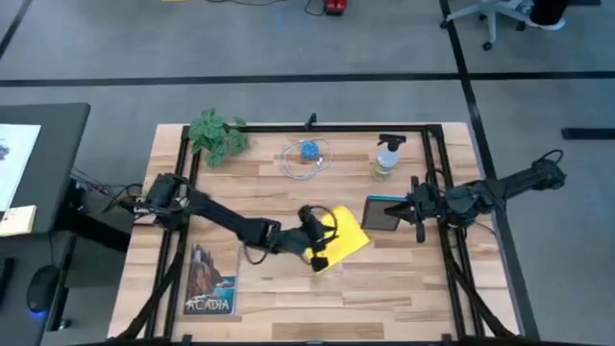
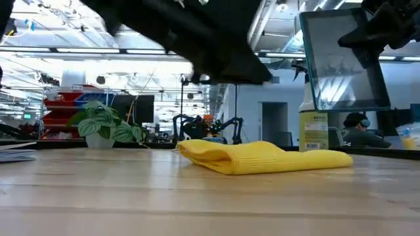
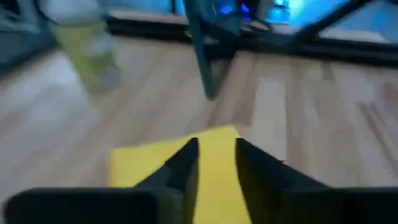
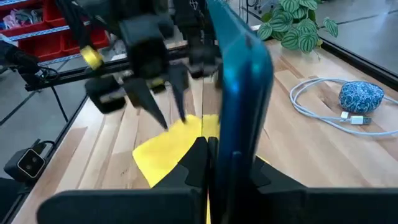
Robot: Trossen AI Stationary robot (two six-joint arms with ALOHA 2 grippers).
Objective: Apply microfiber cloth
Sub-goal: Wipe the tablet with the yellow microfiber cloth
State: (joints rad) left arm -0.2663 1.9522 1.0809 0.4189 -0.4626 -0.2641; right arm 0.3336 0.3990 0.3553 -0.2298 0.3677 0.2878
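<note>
Bare bench (image 2: 98,196) boards nearest the low camera, then the microfiber cloth (image 2: 262,157) lying folded flat mid-bench, thick folded edge on its left, well right of the potted plant (image 2: 105,128) and in front of the spray bottle (image 2: 314,124). Left end effector (image 1: 315,235) hangs well above the cloth's left part, fingers (image 3: 186,165) parted by a narrow gap, nothing held; in the low view its tips are well clear of the fabric. Right end effector (image 1: 415,213) is clamped on the tablet (image 1: 382,213), holding it upright on edge, lifted off the bench just right of the cloth. Judgement: step in hand is picking up the cloth to wipe the tablet. To do it well, come straight down on the folded edge where the layers are thickest, close fully so both layers come along, lift without dragging it toward the tablet. Risk: pinching only the top layer, so the cloth unfolds and trails. Cable (image 1: 306,159) and blue ball (image 1: 308,150) at the far side are out of the way.
</note>
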